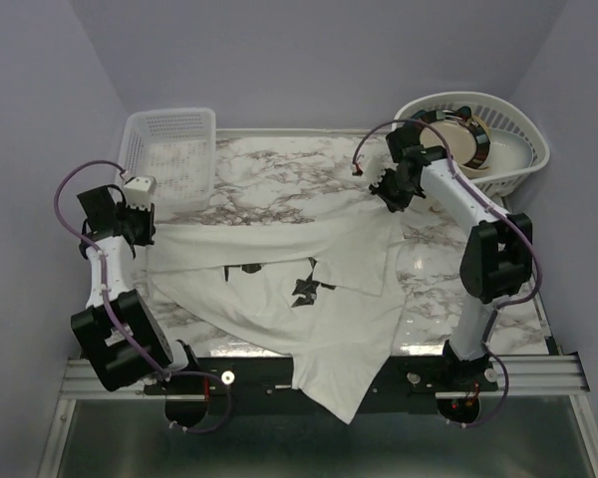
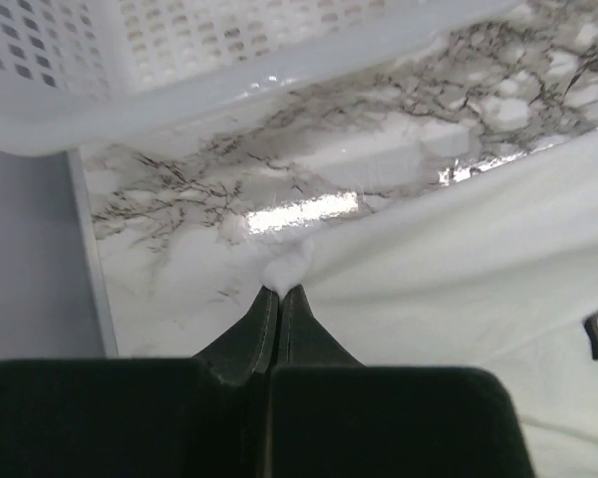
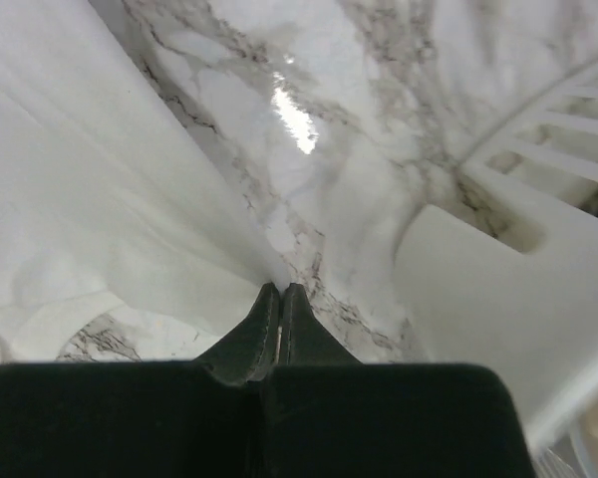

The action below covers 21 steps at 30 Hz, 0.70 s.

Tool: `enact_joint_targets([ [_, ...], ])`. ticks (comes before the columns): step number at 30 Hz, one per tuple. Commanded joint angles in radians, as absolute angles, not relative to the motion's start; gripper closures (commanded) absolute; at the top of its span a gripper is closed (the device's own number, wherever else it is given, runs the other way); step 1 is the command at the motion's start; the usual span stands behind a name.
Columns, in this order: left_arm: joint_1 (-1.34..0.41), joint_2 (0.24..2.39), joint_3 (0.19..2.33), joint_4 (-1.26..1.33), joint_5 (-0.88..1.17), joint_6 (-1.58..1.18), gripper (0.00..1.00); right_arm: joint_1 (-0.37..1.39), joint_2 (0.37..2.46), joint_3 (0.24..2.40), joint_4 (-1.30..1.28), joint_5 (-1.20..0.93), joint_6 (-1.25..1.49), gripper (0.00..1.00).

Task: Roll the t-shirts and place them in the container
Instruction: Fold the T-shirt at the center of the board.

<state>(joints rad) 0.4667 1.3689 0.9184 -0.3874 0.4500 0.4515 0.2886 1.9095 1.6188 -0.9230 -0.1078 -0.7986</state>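
A white t-shirt (image 1: 279, 319) with small black marks (image 1: 304, 287) lies spread and creased across the marble table (image 1: 279, 164), its lower part drooping over the near edge. My left gripper (image 1: 142, 227) is at the shirt's far left corner. In the left wrist view that gripper (image 2: 280, 291) is shut on a small pinch of the t-shirt (image 2: 458, 249). My right gripper (image 1: 391, 192) is at the shirt's far right corner. In the right wrist view it (image 3: 280, 287) is shut on the edge of the t-shirt (image 3: 100, 199), which stretches away taut to the left.
A rectangular white lattice basket (image 1: 169, 149) (image 2: 179, 60) stands at the back left, close beyond my left gripper. An oval white basket (image 1: 508, 134) holding round items sits at the back right, right beside my right gripper (image 3: 498, 279). Purple walls enclose the table.
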Motion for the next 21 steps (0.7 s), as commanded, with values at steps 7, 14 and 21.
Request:
enact_joint_targets([
  [7,0.480,1.028,0.962,-0.275,0.509,0.293,1.00,0.281,1.539,1.646,-0.792,-0.006,-0.738,0.99],
  [14,0.473,0.839,1.011,-0.252,0.508,0.238,1.00,0.281,1.309,1.680,-0.793,0.032,-0.747,1.00],
  [21,0.381,0.730,1.080,-0.271,0.480,0.176,1.00,0.282,1.138,1.775,-0.867,0.038,-0.716,1.00],
])
